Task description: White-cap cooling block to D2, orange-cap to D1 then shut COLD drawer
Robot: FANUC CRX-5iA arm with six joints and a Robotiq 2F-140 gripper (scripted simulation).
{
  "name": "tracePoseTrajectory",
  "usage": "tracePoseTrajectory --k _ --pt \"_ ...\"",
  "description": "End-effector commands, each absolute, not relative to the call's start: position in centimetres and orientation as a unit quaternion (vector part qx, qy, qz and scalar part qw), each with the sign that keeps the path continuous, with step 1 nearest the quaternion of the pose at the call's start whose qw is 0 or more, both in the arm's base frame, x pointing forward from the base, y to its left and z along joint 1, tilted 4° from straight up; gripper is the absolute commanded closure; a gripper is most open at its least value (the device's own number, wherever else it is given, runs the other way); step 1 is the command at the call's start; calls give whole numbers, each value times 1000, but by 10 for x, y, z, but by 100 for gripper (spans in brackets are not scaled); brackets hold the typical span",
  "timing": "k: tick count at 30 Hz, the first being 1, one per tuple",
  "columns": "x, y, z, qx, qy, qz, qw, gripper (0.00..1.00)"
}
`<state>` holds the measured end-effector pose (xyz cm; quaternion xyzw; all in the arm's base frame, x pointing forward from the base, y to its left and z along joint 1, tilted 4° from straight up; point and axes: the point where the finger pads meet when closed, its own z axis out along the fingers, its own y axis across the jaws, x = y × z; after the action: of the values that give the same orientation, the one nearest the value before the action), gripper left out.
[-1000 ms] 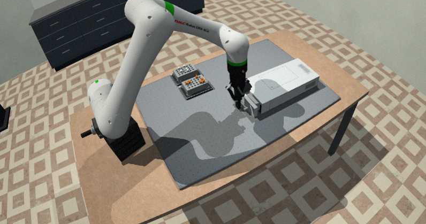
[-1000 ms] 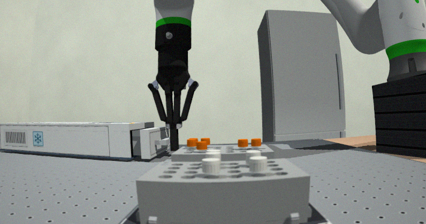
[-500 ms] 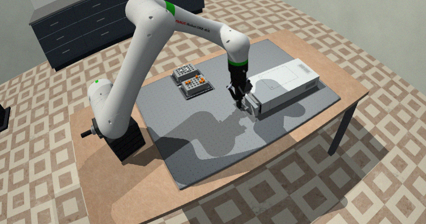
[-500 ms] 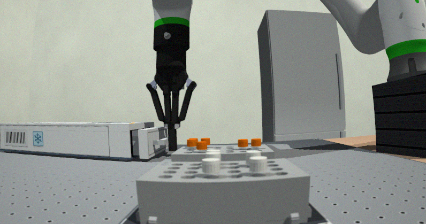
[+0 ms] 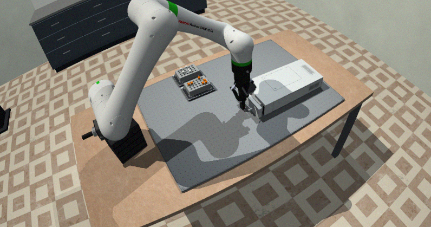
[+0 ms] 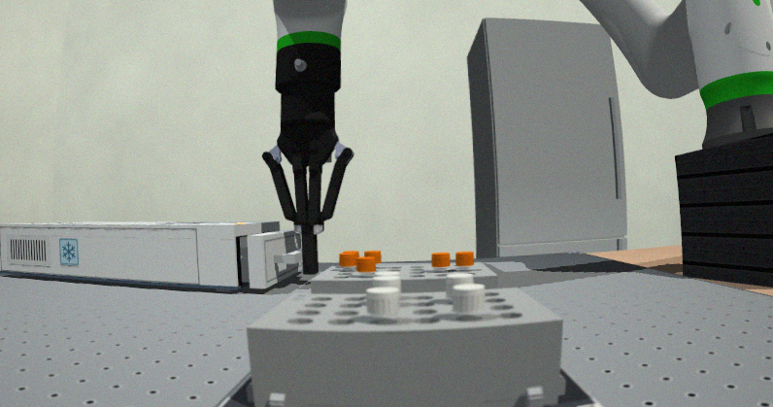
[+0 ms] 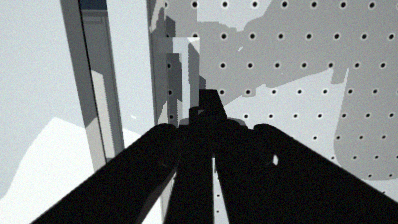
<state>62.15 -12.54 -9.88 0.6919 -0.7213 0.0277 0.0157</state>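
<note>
Against the drawer (image 5: 255, 104) front, on the side away from COLD (image 5: 287, 85), the claw (image 5: 242, 106) stands pinched together and empty; drawer slightly out, both blocks (image 5: 198, 86) already slotted on the desk (image 5: 210, 141).

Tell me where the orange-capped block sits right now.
In the top view the orange-capped block sits on the deck between the white-capped block and the cooler, left of the shut gripper.
</note>
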Motion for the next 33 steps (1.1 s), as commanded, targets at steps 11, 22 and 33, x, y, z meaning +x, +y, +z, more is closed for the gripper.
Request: tracePoseTrajectory --k 11,22,33 --pt "626 -126 -98 692 -721 28 15 90" --pt "629 -126 -98 692 -721 28 15 90" --pt "633 -126 -98 692 -721 28 15 90"
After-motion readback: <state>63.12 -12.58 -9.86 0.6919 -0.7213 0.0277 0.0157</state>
